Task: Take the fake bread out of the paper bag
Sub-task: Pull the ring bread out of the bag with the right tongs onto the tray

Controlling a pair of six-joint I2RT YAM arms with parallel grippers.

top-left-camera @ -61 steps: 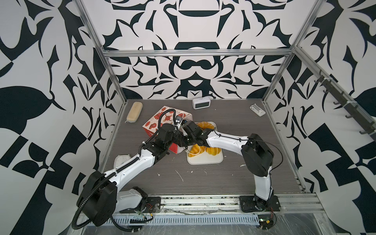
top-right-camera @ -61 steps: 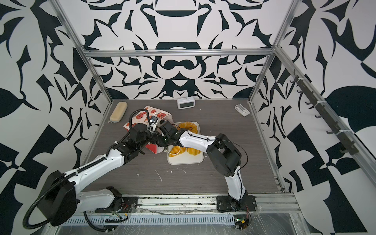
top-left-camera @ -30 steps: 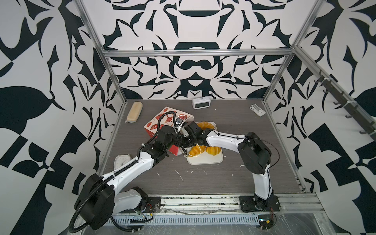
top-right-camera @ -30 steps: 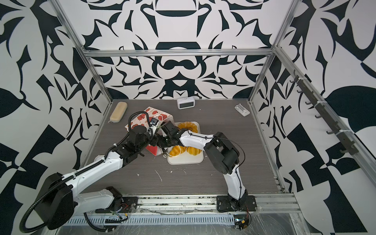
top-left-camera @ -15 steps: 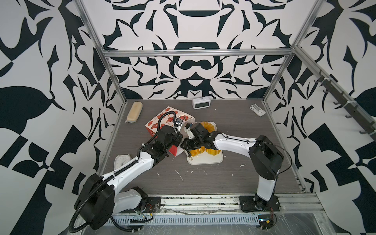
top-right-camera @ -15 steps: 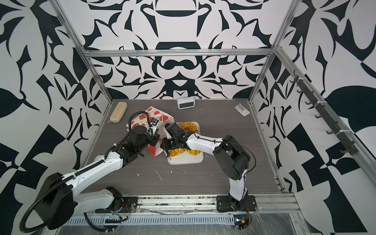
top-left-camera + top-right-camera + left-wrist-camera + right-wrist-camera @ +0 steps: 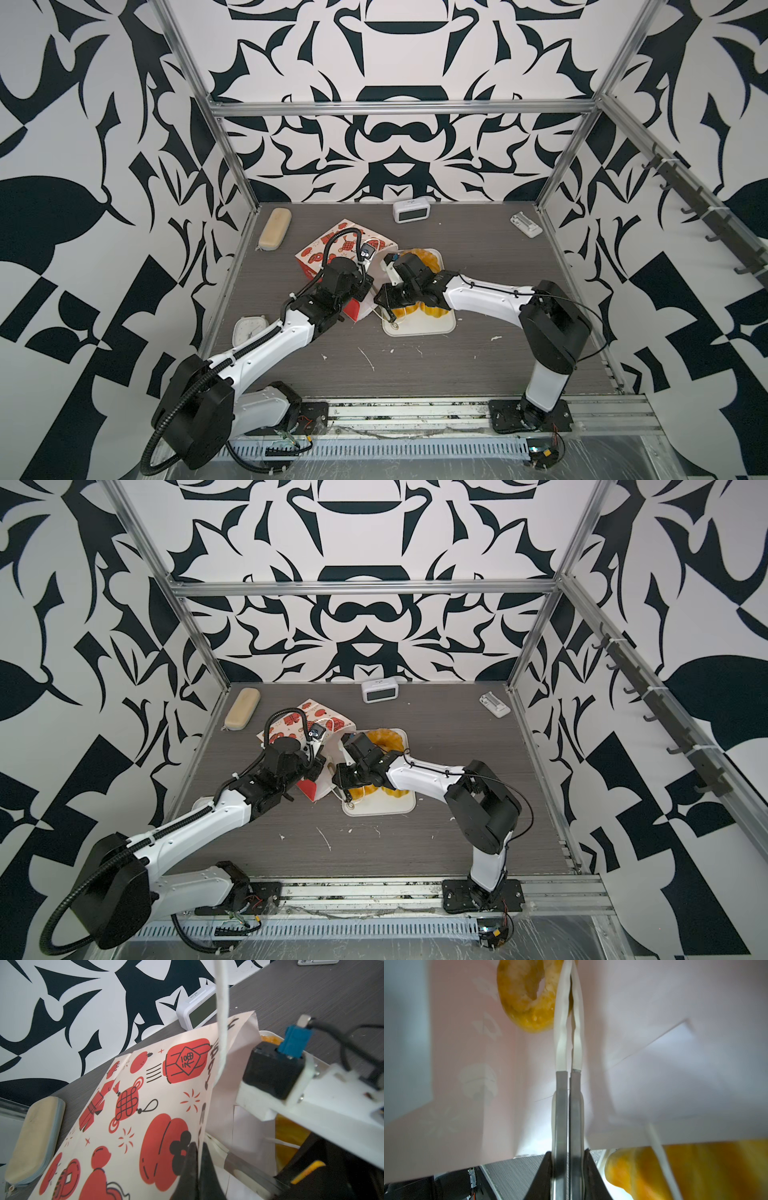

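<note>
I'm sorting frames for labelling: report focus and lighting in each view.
Right wrist view: the ring loaf deep in the paper bag is fairly sharp, the near pastry smeared; pink light glows through the paper. Left wrist view: print sharp, cord handle blurred. In both top views: even light, sharp.

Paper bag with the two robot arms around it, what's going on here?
The left gripper pinches the rim of the red-and-white paper bag, which lies tipped over, and holds its mouth open. The right gripper reaches inside and looks closed on the edge of a ring-shaped toy bread. Other toy pastries already lie on the white tray beside the bag's mouth.
</note>
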